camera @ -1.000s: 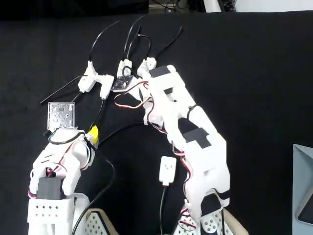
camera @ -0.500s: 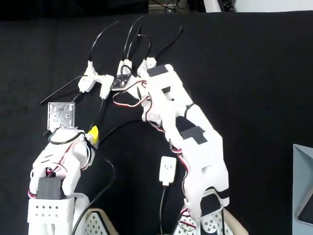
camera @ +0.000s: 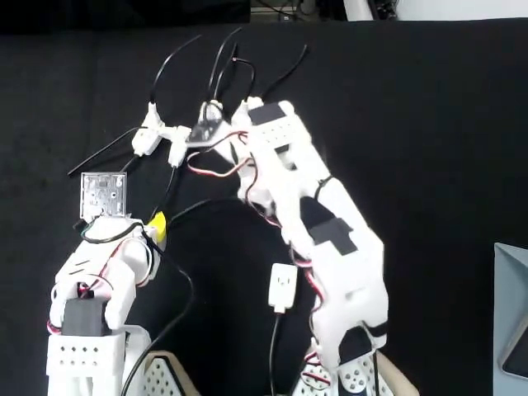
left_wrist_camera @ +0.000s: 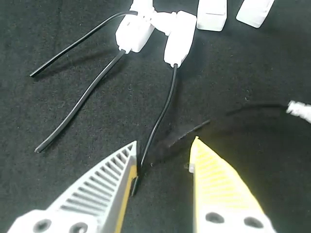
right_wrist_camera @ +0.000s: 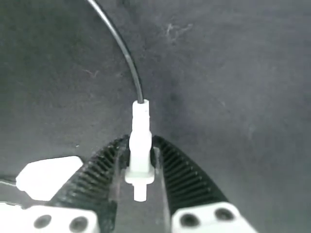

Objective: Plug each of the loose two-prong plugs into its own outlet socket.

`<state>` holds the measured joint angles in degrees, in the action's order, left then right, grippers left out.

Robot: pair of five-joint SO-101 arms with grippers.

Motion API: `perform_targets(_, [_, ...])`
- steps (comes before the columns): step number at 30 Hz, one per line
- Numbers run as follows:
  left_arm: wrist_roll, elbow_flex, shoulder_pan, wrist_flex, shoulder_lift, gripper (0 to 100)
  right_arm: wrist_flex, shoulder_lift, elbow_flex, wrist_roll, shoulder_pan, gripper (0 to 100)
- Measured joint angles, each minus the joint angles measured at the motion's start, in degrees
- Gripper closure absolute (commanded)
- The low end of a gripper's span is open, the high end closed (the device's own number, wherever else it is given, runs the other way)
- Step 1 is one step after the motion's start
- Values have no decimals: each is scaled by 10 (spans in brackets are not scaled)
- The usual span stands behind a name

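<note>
My right gripper (right_wrist_camera: 140, 144) is shut on a white two-prong plug (right_wrist_camera: 139, 141), whose black cable runs away from it; in the high view this gripper (camera: 206, 130) is near the middle of the black table. Beyond it to the left lies a plug and socket pair (camera: 163, 139) that looks joined, also seen in the left wrist view (left_wrist_camera: 155, 26). Another white connector (camera: 250, 107) lies beyond the held plug. A loose white socket (camera: 282, 287) lies near the front, beside the right arm. My left gripper (left_wrist_camera: 163, 143) stands open low over a black cable (left_wrist_camera: 158, 126).
Several black cables (camera: 223, 58) fan out toward the table's far edge. Two more white connector ends (left_wrist_camera: 212, 9) lie to the right of the joined pair. A grey object (camera: 511, 313) sits at the right edge. The right half of the table is bare black cloth.
The right arm has shifted slightly farther back and left with the plug in its gripper. The left arm has kept still.
</note>
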<state>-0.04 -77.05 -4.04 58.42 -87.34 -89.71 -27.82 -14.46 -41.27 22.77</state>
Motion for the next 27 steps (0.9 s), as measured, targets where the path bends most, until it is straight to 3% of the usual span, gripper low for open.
perform_targets(17, [0, 0, 0, 0, 0, 816, 17, 191, 2, 381, 25, 987])
perform_targets(27, [54, 0, -22, -33, 0, 815, 88, 348, 157, 454, 103, 987])
